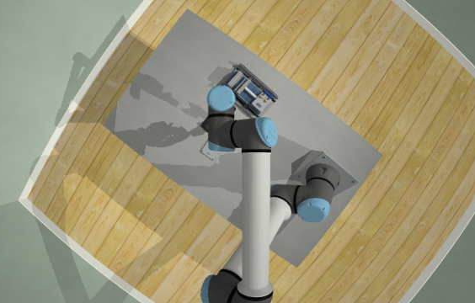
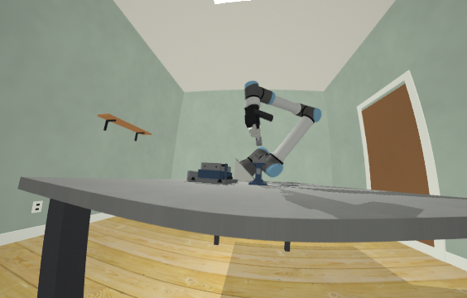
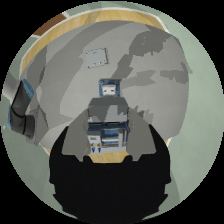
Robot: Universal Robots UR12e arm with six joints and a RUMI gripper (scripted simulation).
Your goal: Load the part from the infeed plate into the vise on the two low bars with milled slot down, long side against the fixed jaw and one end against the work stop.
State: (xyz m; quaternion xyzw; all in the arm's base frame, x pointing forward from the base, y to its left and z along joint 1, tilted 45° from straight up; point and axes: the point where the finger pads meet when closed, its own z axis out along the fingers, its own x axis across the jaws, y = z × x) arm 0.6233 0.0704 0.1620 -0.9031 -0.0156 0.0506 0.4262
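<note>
The part (image 2: 258, 141) (image 3: 108, 107) sits between the jaws of the gripper (image 2: 257, 138) (image 3: 108, 108), which are closed on it. The blue V-block (image 2: 258, 181) (image 3: 101, 88) stands below them, apart; the vise (image 1: 263, 105) (image 2: 212, 174) (image 3: 94, 137) lies lower to one side, the infeed plate (image 1: 209, 153) (image 3: 96, 58) beyond the V-block.

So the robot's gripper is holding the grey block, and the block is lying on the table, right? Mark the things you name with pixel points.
Not quite. The gripper (image 2: 257, 136) (image 3: 108, 108) is holding the grey block (image 2: 259, 141) (image 3: 108, 106), but the block is up in the air above the table (image 1: 178, 38) (image 2: 217, 225) (image 3: 157, 100). The exterior view shows that.
</note>
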